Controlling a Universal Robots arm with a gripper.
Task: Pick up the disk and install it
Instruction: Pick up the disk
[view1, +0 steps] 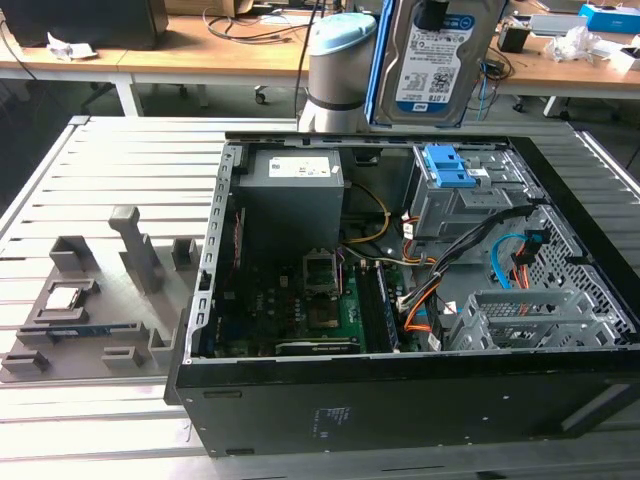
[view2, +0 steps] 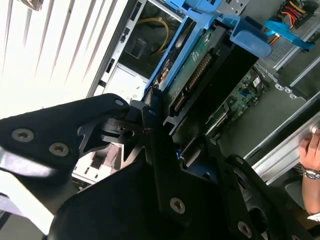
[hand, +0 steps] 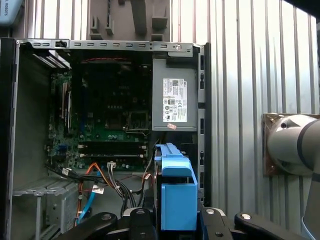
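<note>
the gripper (hand: 176, 220) pinches the disk (view1: 435, 60) between its fingers, over the computer case (view1: 350, 410) edge. it looks stiff, heavy-ish, breakable; its blue frame (hand: 177, 195) sides seem safest to hold.

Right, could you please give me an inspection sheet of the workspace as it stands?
Surface: slatted metal table, carrying the open computer case.
Job's things: the disk, held upright above the case.
Clutter: grey fixtures at the exterior view's left.
Grippers: gripper, jaws shut on the disk.
Cables: orange, black and blue cables inside the case.
Surroundings: wooden desks behind; a person's hand in the second wrist view.
</note>
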